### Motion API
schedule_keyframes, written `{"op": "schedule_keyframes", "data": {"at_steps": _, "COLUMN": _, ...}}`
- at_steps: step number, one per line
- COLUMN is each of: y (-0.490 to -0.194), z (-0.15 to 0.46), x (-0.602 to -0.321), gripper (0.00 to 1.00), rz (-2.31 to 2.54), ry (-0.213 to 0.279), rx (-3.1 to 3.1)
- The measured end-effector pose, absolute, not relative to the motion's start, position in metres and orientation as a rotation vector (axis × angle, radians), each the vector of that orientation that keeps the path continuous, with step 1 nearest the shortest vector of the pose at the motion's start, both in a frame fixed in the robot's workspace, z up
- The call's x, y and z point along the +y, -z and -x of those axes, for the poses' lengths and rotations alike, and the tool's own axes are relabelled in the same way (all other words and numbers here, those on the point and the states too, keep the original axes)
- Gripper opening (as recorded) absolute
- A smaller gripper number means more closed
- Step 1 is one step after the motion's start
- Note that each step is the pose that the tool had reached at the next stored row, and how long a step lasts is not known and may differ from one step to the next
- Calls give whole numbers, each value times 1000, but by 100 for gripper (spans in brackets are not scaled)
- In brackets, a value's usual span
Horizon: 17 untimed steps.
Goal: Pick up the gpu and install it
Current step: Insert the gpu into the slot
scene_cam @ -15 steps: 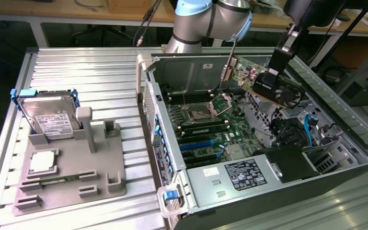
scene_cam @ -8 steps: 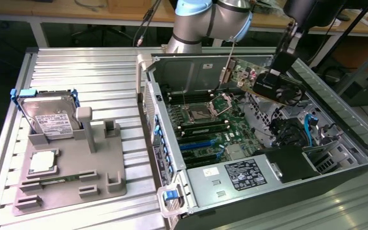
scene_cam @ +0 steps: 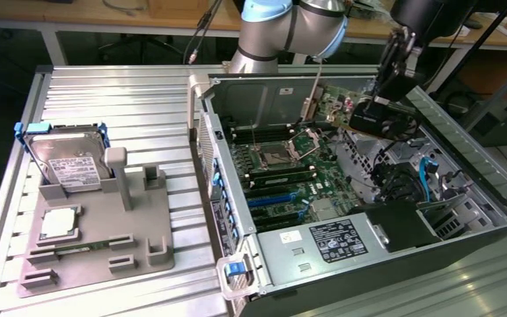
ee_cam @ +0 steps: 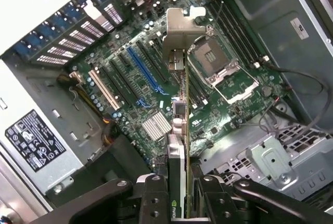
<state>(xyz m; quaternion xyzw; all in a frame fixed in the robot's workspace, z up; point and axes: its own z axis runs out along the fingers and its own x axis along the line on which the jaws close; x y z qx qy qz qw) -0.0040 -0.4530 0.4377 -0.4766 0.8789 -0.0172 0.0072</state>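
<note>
The gpu (scene_cam: 337,109) hangs in the air over the open computer case (scene_cam: 236,198), its silver bracket (scene_cam: 310,102) pointing towards the case's back wall. My gripper (scene_cam: 379,117) is shut on the card's other end. In the wrist view the gpu (ee_cam: 179,125) is seen edge-on, running from between my fingers (ee_cam: 156,195) out to the bracket (ee_cam: 179,31). It is held well above the motherboard (ee_cam: 130,104), over the expansion slots (ee_cam: 143,70) and beside the CPU socket (ee_cam: 218,63), touching nothing.
Left of the case in the exterior view stands a grey fixture (scene_cam: 95,238) with a silver hard drive with blue handles (scene_cam: 64,158), a CPU chip (scene_cam: 60,224) and a green memory stick (scene_cam: 77,249). The cables (scene_cam: 425,175) crowd the case's right end.
</note>
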Motion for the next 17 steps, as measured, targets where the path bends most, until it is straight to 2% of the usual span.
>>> {"op": "schedule_keyframes", "data": {"at_steps": 17, "y": -438, "z": 4, "x": -453, "gripper": 27, "rz": 1942, "ry": 44, "rx": 2445}}
